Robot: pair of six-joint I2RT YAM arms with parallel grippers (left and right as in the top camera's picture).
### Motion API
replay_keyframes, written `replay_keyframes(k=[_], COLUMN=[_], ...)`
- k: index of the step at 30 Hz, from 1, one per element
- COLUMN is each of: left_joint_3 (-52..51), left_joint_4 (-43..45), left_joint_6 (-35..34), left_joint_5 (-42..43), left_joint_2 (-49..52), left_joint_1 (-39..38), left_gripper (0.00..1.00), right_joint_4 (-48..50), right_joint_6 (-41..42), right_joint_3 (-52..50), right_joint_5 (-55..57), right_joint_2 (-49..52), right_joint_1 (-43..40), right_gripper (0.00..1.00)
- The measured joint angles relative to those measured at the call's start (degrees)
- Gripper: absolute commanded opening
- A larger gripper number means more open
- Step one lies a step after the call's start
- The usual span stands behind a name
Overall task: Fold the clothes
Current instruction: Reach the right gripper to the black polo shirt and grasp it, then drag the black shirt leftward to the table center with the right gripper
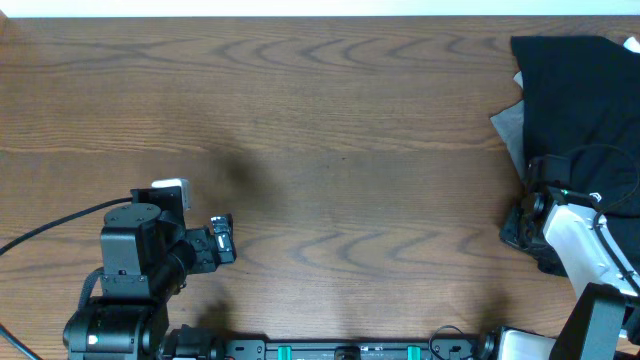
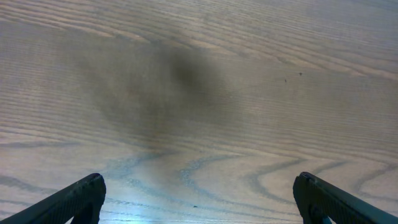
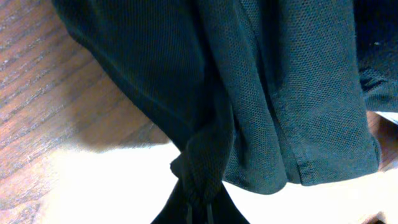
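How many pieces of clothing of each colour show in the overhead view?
black garment: 1
grey garment: 1, mostly tucked under the black one
white piece: 1, cut off by the frame edge, so its kind is unclear
Total: 3

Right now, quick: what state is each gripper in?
Left gripper: open, holding nothing, over the bare table.
Right gripper: closed on a bunched fold of the black garment.
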Motion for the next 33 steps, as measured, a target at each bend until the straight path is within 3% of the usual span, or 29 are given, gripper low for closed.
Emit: replay_keyframes(k=[6,17,25,33], left_joint_3=[0.0,0.04,0.07,0.07], left_joint_4=[0.11,5.44,7.54,9.09], left_joint_6=[0.0,0.0,0.0,0.0], left_joint_5=[0.0,0.0,0.0,0.0], left_joint_2=[0.0,0.0,0.0,0.0], left_joint_1=[0.0,0.0,0.0,0.0], left_gripper=[0.98,0.98,0.98,0.98], right_joint_4=[-6.34,-21.7,-24.17,-15.43], right_joint_6=[0.0,-7.37,-11.45,-12.31], right_joint_3=[3.58,28.35,34.62,34.62], right_joint_5=[-2.1,-14.67,-21.09,-21.92], right_joint_2=[-0.72,-10.4,-14.05,-12.96], right_joint_1=[0.02,3.21,17.29,34.64], right_gripper=[0.01,0.01,0.01,0.01])
